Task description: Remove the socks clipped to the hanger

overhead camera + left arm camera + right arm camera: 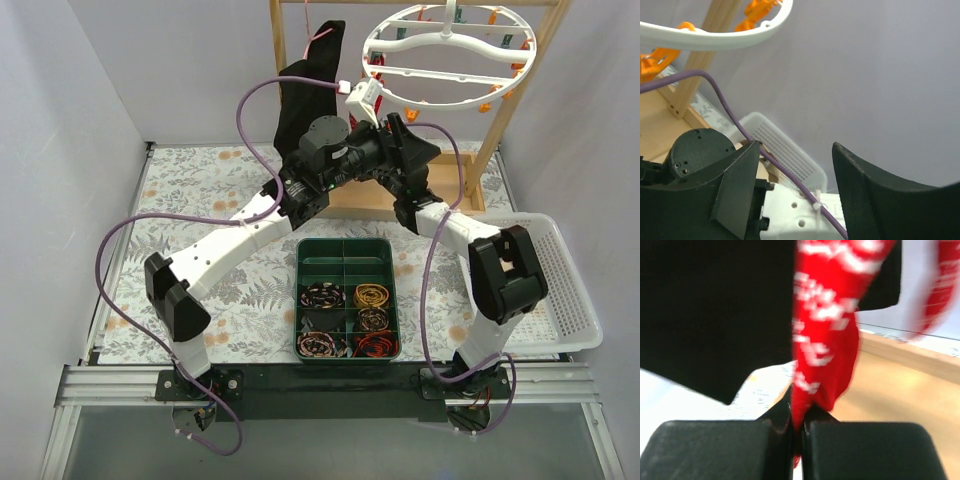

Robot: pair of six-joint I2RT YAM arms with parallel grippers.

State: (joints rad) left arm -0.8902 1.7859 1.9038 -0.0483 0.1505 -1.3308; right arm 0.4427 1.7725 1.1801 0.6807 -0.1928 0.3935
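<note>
The white ring hanger [450,55] with orange clips hangs at the top right; its rim [730,37] also shows in the left wrist view. My right gripper [799,432] is shut on the lower end of a red sock with white patterns [825,315] that hangs down from above. In the top view this gripper [392,125] sits under the ring's left edge, where a bit of red sock [376,72] shows. A second red sock [940,280] hangs blurred to the right. My left gripper [797,170] is open and empty, just beside the right arm.
A large black garment [300,95] hangs on a thin pink hanger [320,35] left of the ring. The wooden frame [500,110] holds both. A green divided tray [345,247] lies in front. A white basket [570,300] stands at the right.
</note>
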